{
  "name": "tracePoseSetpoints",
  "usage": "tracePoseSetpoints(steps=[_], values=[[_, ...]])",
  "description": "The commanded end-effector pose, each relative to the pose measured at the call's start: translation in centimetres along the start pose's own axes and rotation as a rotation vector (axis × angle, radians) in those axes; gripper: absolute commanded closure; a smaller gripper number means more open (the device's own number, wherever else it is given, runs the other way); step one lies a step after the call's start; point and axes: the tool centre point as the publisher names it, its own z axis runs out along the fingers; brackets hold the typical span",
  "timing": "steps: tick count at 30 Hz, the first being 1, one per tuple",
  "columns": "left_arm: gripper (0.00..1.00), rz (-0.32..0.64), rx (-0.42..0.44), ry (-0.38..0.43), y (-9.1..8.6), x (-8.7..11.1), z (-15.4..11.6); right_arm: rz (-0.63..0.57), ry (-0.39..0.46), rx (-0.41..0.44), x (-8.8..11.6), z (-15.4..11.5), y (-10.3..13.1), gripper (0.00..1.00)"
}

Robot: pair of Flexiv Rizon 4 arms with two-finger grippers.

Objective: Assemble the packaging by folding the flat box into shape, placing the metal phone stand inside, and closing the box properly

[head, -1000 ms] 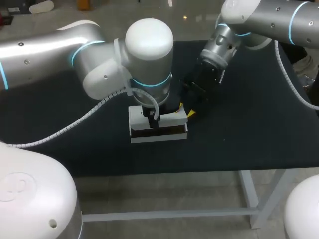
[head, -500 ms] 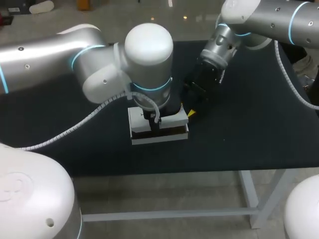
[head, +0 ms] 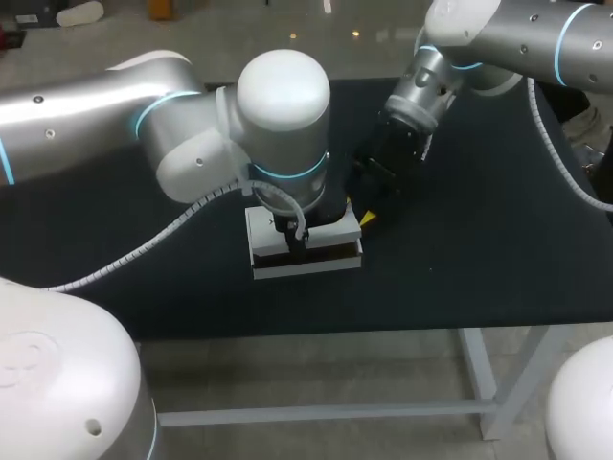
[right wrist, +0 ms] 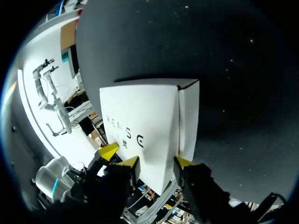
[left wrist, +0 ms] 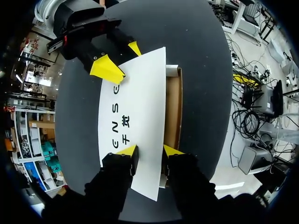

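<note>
A white cardboard box (head: 306, 263) lies on the black table, its printed lid (left wrist: 135, 107) slightly raised over a brown inside (left wrist: 173, 107). No phone stand shows. My left gripper (left wrist: 149, 151) is at one end of the box, part open around the lid's free edge, one fingertip on the lid's face and the other at the opening. In the head view its wrist partly hides it. My right gripper (right wrist: 155, 162) holds the opposite end's back corner (right wrist: 179, 116), its fingers touching the lid and the side wall. Its yellow tips (left wrist: 108, 70) also show past the lid.
The black table (head: 460, 240) stretches bare to the right of the box and in front of it, up to the front edge (head: 383, 331). Both arms crowd over the box from behind and from the sides.
My left arm's wrist and elbow have shifted slightly to the left over the box. The box and the right arm have stayed where they were.
</note>
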Motion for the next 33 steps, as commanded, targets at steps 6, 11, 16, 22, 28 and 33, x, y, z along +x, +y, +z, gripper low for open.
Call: tracePoseSetpoints(steps=[6,11,16,22,28,33], values=[[0.65,0.003,-0.003,-0.004,-0.1,0.4,0.4,0.002,-0.005,0.005,-0.2,0.0,0.0,0.50],[0.66,0.004,-0.004,-0.005,-0.1,0.5,0.6,0.004,-0.008,0.005,-0.4,0.0,-0.2,0.49],[0.66,0.001,-0.001,-0.002,0.0,0.6,0.8,0.003,-0.010,0.004,-0.5,0.0,-0.4,0.49],[0.66,0.002,0.002,0.003,0.0,0.8,1.0,0.005,-0.010,-0.004,-0.7,-0.2,-0.7,0.47],[0.64,0.003,0.005,0.011,0.1,1.0,1.1,0.004,-0.011,-0.008,-0.8,-0.2,-0.8,0.49],[0.64,0.005,0.004,0.017,0.1,1.2,1.2,0.000,-0.011,-0.012,-0.8,-0.3,-1.0,0.48]])
